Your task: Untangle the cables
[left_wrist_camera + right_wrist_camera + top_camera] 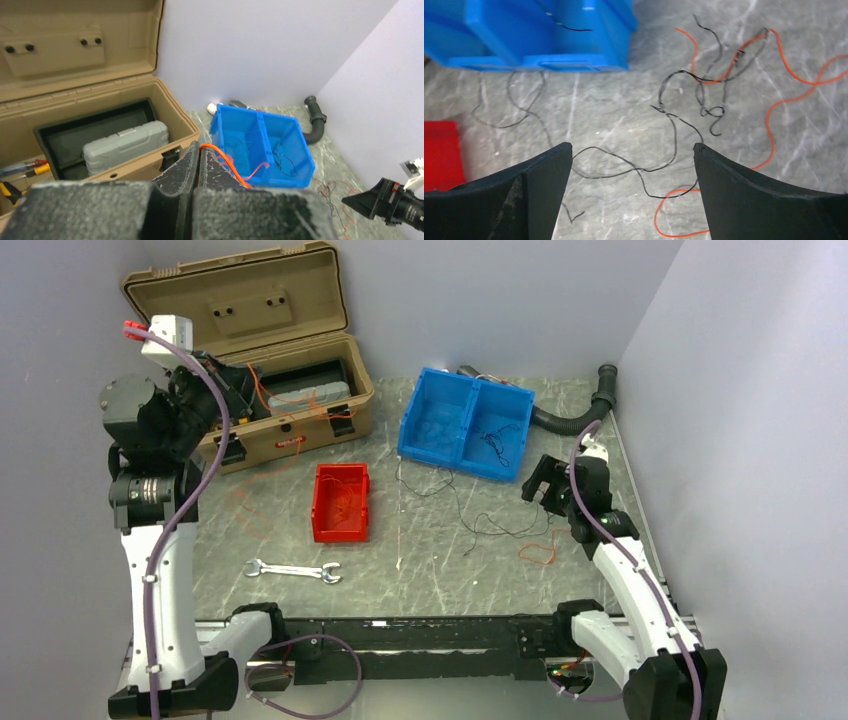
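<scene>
Black fingers of the right gripper (632, 145) stand wide apart above the grey marbled table (624, 100), holding nothing. A thin black cable (713, 111) snakes across the gap between the two fingertips and on beyond them. Past the finger at the right of the wrist view it knots up with a loose orange-red cable (768, 120), which curls beyond and beside that finger. A red bin (441, 155) sits just outside the opposite finger, and a blue bin (524, 60) lies farther out beyond it. Across the table the left gripper (198, 147) is raised before an open tan toolbox (125, 30). Its fingers are pressed together on an orange-red cable (229, 162), which leaves the tips and trails back along one finger.
</scene>
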`<state>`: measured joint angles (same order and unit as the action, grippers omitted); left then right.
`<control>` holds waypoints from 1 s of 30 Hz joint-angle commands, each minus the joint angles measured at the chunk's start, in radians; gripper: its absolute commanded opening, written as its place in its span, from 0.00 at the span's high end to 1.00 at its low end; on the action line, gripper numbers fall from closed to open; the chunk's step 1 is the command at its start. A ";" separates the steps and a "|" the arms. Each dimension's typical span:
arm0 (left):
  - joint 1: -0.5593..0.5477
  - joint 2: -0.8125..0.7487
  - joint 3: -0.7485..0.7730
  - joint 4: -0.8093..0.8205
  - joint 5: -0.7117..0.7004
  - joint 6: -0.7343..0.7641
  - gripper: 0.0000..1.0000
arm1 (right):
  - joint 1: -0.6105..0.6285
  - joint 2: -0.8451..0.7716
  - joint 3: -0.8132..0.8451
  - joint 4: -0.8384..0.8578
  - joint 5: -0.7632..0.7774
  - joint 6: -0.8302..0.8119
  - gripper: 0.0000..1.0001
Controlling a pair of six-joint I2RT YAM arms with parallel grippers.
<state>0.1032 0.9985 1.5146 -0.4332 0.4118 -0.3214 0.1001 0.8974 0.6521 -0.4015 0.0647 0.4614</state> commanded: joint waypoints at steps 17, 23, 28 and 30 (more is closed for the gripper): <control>0.003 0.071 -0.128 0.219 0.218 -0.110 1.00 | 0.042 -0.070 0.122 0.049 -0.208 -0.046 0.06; 0.003 0.156 0.076 0.202 0.262 -0.155 1.00 | 0.044 -0.064 0.119 0.062 -0.218 -0.040 0.07; 0.003 0.195 0.176 0.268 0.303 -0.249 1.00 | 0.044 -0.061 0.117 0.071 -0.218 -0.035 0.07; 0.003 0.215 0.213 0.282 0.320 -0.279 1.00 | 0.044 -0.059 0.118 0.074 -0.218 -0.035 0.07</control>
<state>0.1036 1.1889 1.6516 -0.2321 0.6697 -0.5137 0.1402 0.8413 0.7326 -0.3840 -0.1402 0.4259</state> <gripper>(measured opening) 0.012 0.933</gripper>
